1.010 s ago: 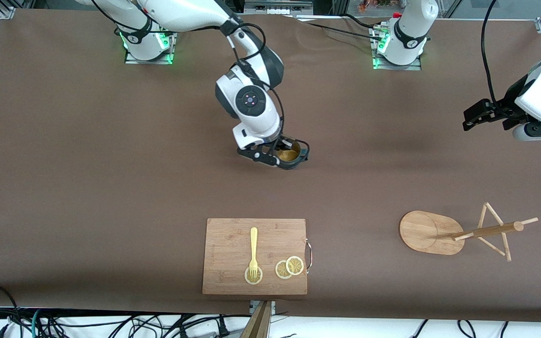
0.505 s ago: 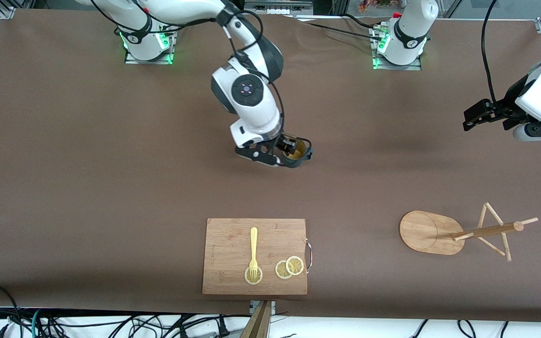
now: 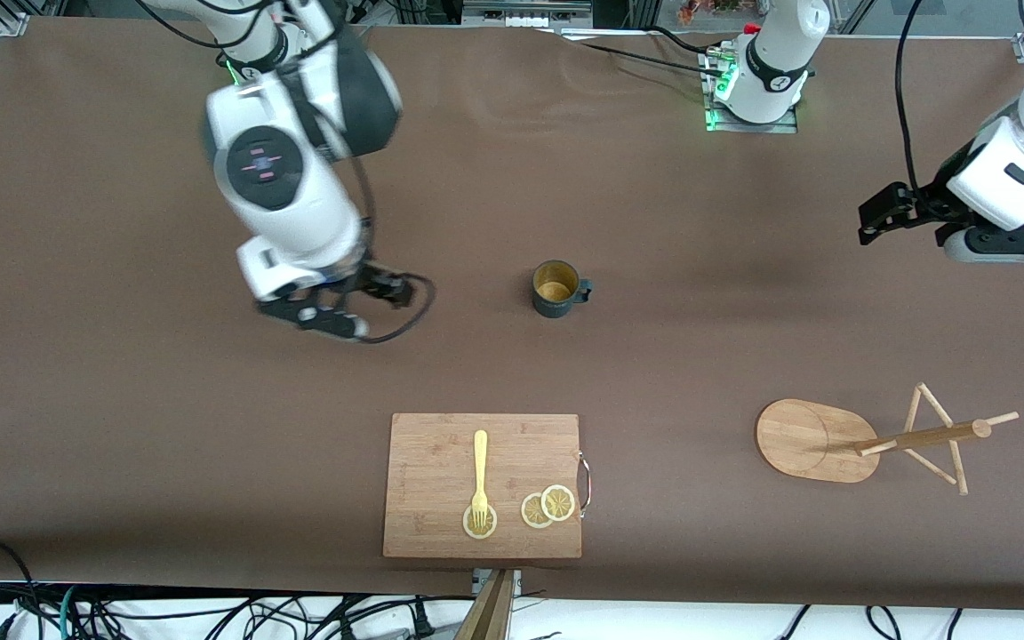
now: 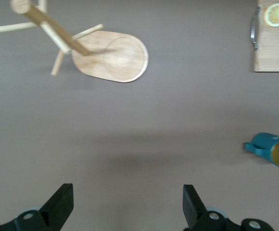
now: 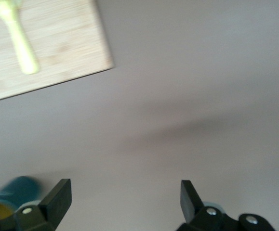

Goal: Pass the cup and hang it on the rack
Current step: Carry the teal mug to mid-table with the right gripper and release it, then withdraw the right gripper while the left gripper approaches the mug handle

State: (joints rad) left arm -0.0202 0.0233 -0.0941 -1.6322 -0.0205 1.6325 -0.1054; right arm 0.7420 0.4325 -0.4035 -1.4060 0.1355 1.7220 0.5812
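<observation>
Your cup (image 3: 556, 288) stands upright on the table (image 3: 121, 427), alone, farther from the camera than the cutting board (image 3: 432, 462). Your right gripper (image 3: 343, 307) hangs empty, fingers spread wide. Your left gripper (image 3: 890, 213) waits, wide open, above the table near the rack (image 3: 819, 440).

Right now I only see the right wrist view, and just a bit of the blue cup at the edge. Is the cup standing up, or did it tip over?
Observer: Standing up. The cup is upright on the table, nothing touches it, and its handle points toward the left arm's end.
Operator: Where's the rack? I can't see it.
Observer: The rack sits toward the left arm's end of the table, nearer to the front camera than the cup.
Operator: Is the other claw close to the cup?
Observer: No. The left claw hangs open over bare table at the left arm's end, well apart from the cup.
</observation>
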